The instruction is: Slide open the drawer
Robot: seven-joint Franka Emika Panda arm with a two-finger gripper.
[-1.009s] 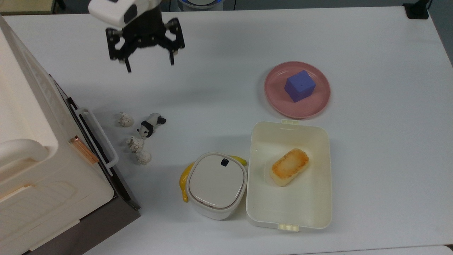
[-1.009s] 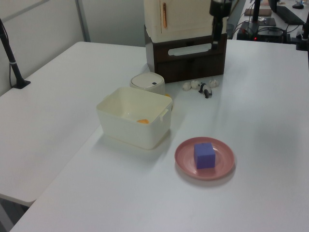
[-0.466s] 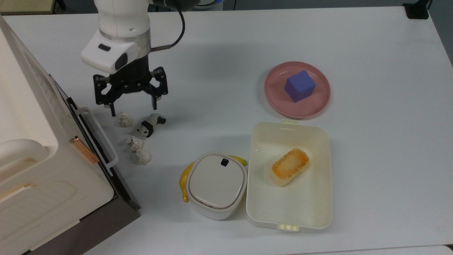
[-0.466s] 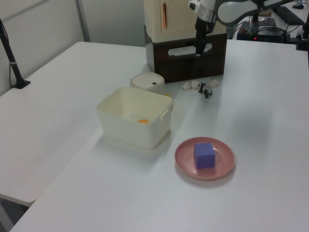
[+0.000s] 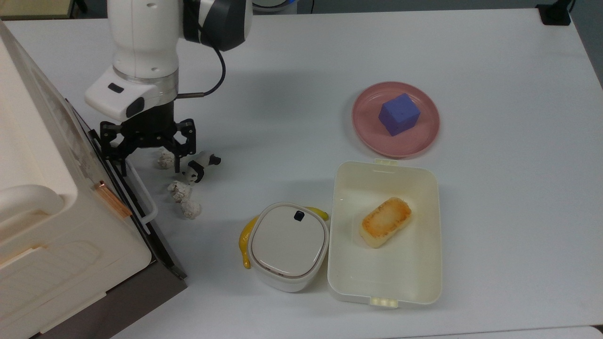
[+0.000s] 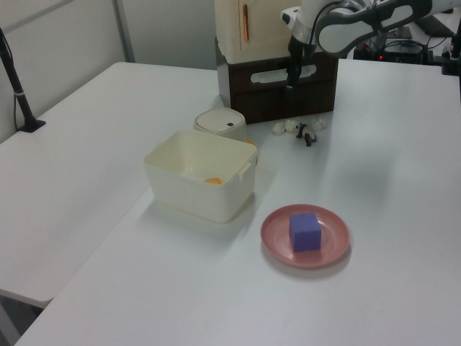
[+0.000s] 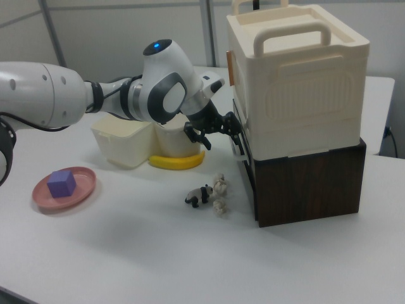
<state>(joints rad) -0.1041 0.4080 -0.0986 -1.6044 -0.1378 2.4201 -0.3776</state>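
The drawer's dark brown front (image 5: 161,249) runs under the cream cabinet body (image 5: 42,235) at the top view's left, with its white bar handle (image 5: 142,192) facing the table. It sits shut, flush with the cabinet; the left view shows the front (image 6: 277,97) and handle (image 6: 276,74) too. My gripper (image 5: 150,170) hangs open at the handle's upper end in the top view, one finger (image 5: 124,168) over the bar, the other (image 5: 177,165) out over the table. In the right view the gripper (image 7: 218,136) is just left of the handle (image 7: 242,154). Contact cannot be told.
A panda figurine (image 5: 201,165) and three white lumps (image 5: 180,190) lie just in front of the drawer. Further right are a lidded round container (image 5: 288,246) with a banana (image 5: 244,241) against its side, an open lunchbox (image 5: 426,273) holding toasted bread (image 5: 385,221), and a pink plate (image 5: 370,129) with a purple cube (image 5: 399,114).
The arm has come down and toward the top view's lower left, bringing the open gripper from above the table's far side to the drawer handle. The drawer has not moved.
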